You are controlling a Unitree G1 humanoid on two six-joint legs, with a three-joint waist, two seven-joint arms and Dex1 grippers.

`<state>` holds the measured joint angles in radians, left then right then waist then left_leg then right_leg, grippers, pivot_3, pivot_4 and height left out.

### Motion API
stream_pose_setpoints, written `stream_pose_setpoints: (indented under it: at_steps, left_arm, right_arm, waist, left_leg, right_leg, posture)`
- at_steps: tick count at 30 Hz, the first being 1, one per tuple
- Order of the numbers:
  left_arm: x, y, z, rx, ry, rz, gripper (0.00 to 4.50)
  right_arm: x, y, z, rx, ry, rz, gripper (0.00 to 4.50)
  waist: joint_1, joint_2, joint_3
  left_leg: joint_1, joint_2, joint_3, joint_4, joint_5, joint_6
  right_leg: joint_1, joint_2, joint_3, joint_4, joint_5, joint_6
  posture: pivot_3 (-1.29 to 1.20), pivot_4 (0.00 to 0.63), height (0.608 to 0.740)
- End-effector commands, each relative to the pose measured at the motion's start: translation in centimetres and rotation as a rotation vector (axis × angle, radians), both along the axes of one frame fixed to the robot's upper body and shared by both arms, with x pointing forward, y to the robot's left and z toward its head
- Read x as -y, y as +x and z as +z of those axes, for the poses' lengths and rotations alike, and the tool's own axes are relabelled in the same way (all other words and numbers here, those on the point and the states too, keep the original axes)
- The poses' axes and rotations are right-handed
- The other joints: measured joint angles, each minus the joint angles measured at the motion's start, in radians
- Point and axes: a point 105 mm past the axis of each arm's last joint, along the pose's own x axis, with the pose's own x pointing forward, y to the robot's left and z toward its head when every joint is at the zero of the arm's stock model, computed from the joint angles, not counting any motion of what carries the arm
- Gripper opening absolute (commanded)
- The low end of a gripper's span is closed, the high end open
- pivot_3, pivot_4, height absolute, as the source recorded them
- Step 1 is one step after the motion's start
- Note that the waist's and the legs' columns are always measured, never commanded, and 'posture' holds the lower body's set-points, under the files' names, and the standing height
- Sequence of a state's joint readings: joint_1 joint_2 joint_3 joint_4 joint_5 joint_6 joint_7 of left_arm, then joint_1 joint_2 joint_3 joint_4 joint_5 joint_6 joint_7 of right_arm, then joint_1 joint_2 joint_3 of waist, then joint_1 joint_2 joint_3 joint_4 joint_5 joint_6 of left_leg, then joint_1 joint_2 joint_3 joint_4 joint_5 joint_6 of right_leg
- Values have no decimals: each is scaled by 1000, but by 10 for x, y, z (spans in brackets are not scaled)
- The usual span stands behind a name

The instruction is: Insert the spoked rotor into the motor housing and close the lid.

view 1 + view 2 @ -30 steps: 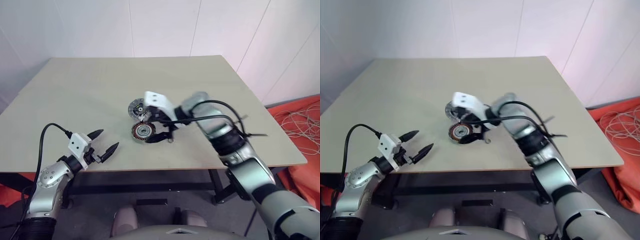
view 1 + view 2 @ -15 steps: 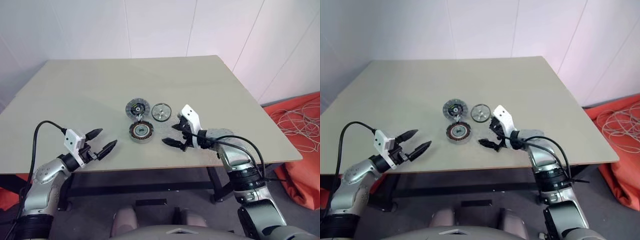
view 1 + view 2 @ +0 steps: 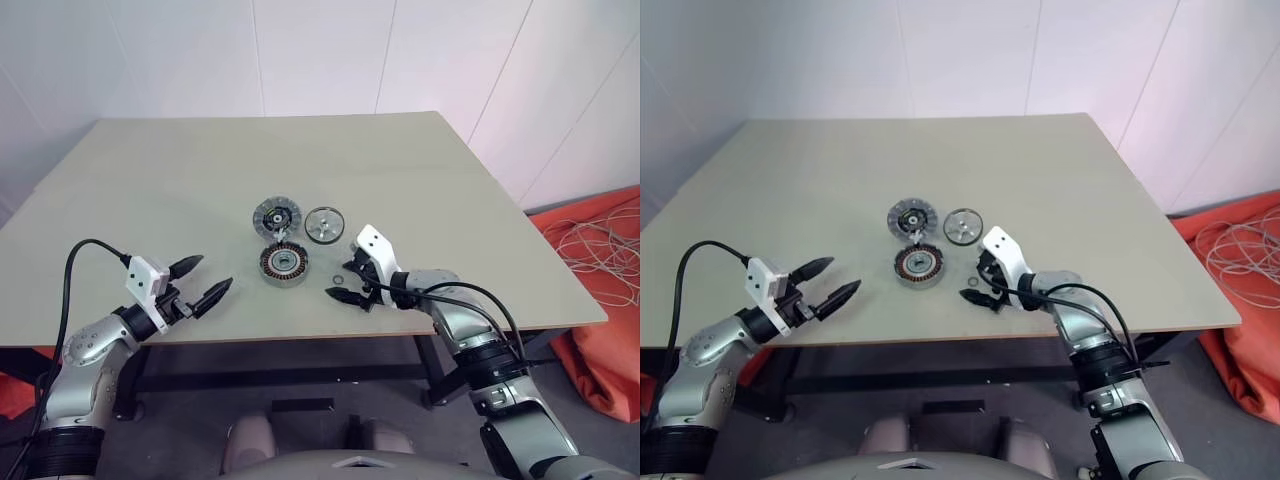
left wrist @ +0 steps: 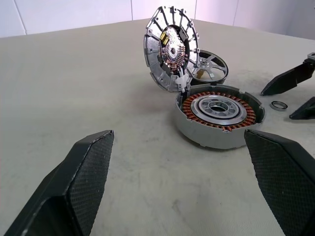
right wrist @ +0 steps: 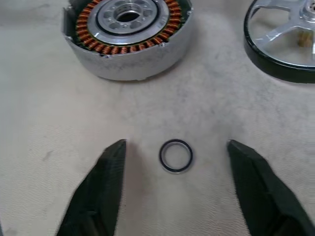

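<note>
I'm seeing my right gripper [image 5: 174, 184] straddling the small ring [image 5: 175, 156], fingers apart; spoked rotor [image 5: 288, 37] cut off; left gripper [image 3: 203, 283] gaping over bare table [image 3: 150, 190]

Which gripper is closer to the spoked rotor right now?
Right. The right gripper sits just in front of the spoked rotor, straddling a small loose ring. The left gripper hangs over the table's near left edge, left of the motor housing.

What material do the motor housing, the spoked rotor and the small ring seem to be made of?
Motor housing: probably cast metal, with a matte grey wall; its windings look like copper, shiny orange.
Spoked rotor: bright polished metal spokes, with a darker rim of unclear material.
Small ring: thin and dark with a slight gloss; it may be metal or rubber.
</note>
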<state>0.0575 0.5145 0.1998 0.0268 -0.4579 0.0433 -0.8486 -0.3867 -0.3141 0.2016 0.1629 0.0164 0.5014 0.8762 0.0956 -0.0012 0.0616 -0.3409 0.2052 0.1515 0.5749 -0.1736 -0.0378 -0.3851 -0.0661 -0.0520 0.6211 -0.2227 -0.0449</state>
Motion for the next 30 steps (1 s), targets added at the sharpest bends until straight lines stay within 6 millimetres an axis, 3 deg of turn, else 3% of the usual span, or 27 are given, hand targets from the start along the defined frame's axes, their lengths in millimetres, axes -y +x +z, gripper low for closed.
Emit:
stream_pose_setpoints:
  at_steps: [1, 6, 7, 12, 17, 25, 30]
  left_arm:
    - [-6, 2, 15, 59, 26, 17, 4500]
    - [-7, 1, 15, 60, 34, 21, 4500]
    - [-7, 1, 15, 60, 35, 22, 4500]
    - [-7, 1, 14, 60, 37, 25, 4500]
    - [-7, -1, 11, 52, 37, 27, 4500]
    - [-9, -4, 9, 45, 44, 40, 4500]
    - [-10, -7, 6, 40, 46, 47, 4500]
  right_arm:
    - [0, 0, 1, -1, -2, 13, 2544]
    - [-1, 0, 4, 7, -8, 27, 789]
    - [-2, 0, 5, 10, -9, 31, 655]
    - [-6, 0, 14, 32, -10, 57, 656]
    - [-18, 2, 40, 72, 21, 109, 656]
    - [-47, 1, 88, 111, 78, 209, 656]
    - [-66, 3, 97, 86, 93, 224, 656]
  waist:
    - [0, 0, 0]
    - [-1, 0, 0]
    - [-1, 0, 0]
    - [-1, 0, 0]
    - [-1, 0, 0]
    - [-1, 0, 0]
    - [-1, 0, 0]
  left_leg:
    - [0, 0, 0, 0, 0, 0]
    - [0, 0, 0, 0, 0, 0]
    - [0, 0, 0, 0, 0, 0]
    - [0, 0, 0, 0, 0, 0]
    - [0, 0, 0, 0, 0, 0]
    - [0, 0, 0, 0, 0, 0]
    - [0, 0, -1, -1, 0, 0]
  right_leg:
    - [0, 0, 0, 0, 0, 0]
    - [0, 0, 0, 0, 0, 0]
    - [0, 0, 0, 0, 0, 0]
    - [0, 0, 0, 0, 0, 0]
    - [-1, 0, 0, 0, 0, 0]
    - [-1, 0, 0, 0, 0, 0]
    - [-2, 0, 0, 0, 0, 0]
  posture:
    - [0, 0, 740]
    - [0, 0, 740]
    - [0, 0, 740]
    - [0, 0, 740]
    - [0, 0, 740]
    - [0, 0, 740]
    - [0, 0, 740]
